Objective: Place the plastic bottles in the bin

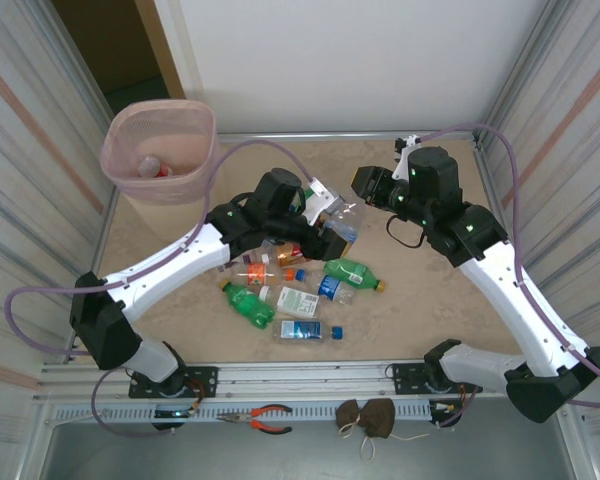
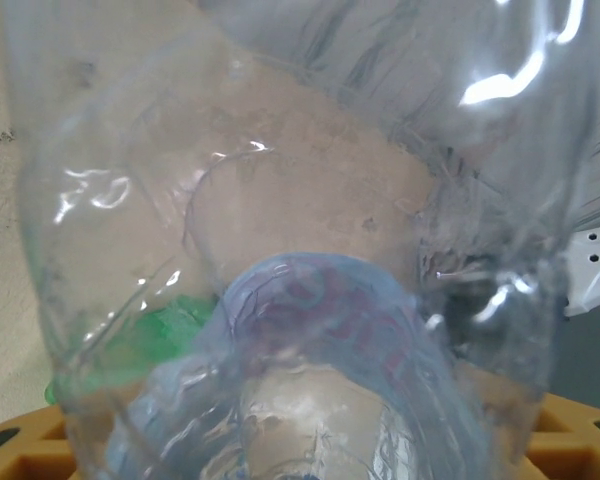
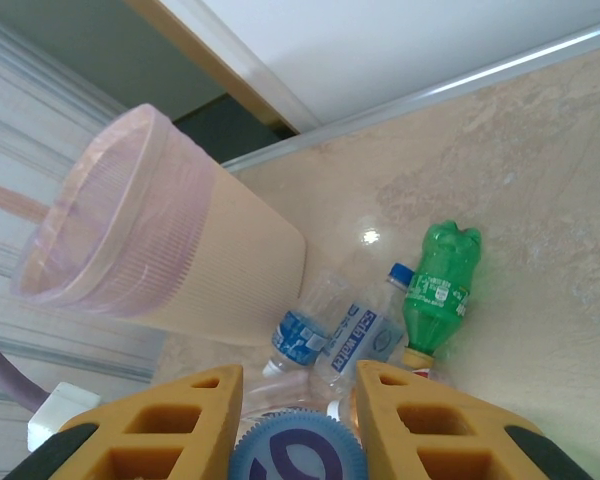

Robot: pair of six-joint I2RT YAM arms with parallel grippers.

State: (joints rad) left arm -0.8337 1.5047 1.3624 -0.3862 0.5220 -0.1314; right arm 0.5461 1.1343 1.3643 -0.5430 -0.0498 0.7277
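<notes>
A clear plastic bottle [image 1: 342, 222] with a blue label hangs above the table between my two grippers. My right gripper [image 1: 365, 186] [image 3: 300, 372] is shut on a blue-capped bottle, the cap [image 3: 298, 452] wedged between its yellow fingers. My left gripper [image 1: 327, 214] [image 2: 300, 440] straddles the clear bottle [image 2: 310, 330]; its yellow fingers [image 2: 20, 440] peek out at the lower corners, and whether they grip cannot be told. The pale-pink bin [image 1: 166, 192] [image 3: 195, 265] stands at the far left with a bottle inside. Several bottles lie in a pile on the table, among them two green ones [image 1: 248, 303] [image 1: 352, 270] [image 3: 438, 285].
Corrugated metal walls close both sides of the table. A metal rail runs along the near edge, with red-handled pliers [image 1: 262, 418] and a brown object [image 1: 367, 418] on the shelf below. Purple cables loop from both arms.
</notes>
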